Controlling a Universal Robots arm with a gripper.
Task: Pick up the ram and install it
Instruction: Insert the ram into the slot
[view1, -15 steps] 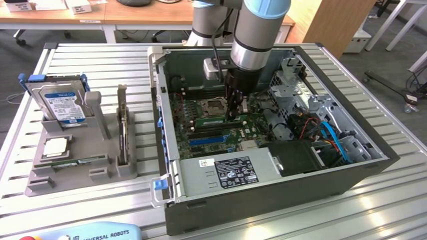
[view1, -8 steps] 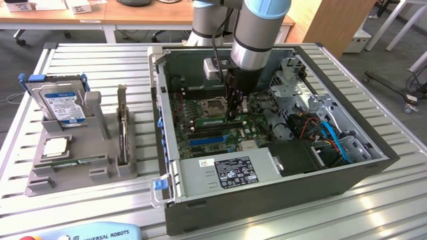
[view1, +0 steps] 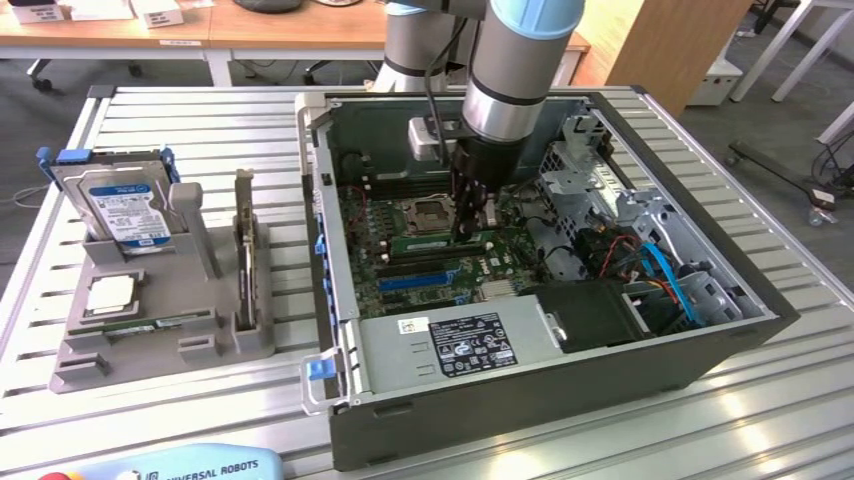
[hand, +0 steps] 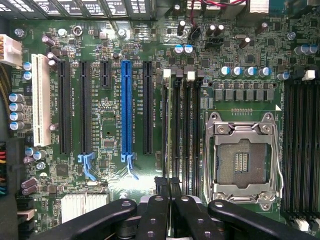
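Reaching into the open computer case (view1: 561, 400), the robot arm's gripper (view1: 470, 236) stands with its jaws drawn almost together. Its black fingers (hand: 156, 215) hang low over the memory slots (hand: 181, 130) inside the case, just beside the empty processor socket (hand: 241, 162). The ram (view1: 150, 322) is inside the case, held on edge in the fingers; another stick sits off to the exterior view's left, in a grey holder (view1: 160, 365) that also carries a silver processor chip (view1: 110, 292) and an upright hard drive (view1: 127, 205).

Tool (hand: 168, 184) cut by edge, arm (view1: 527, 60) — cropped above
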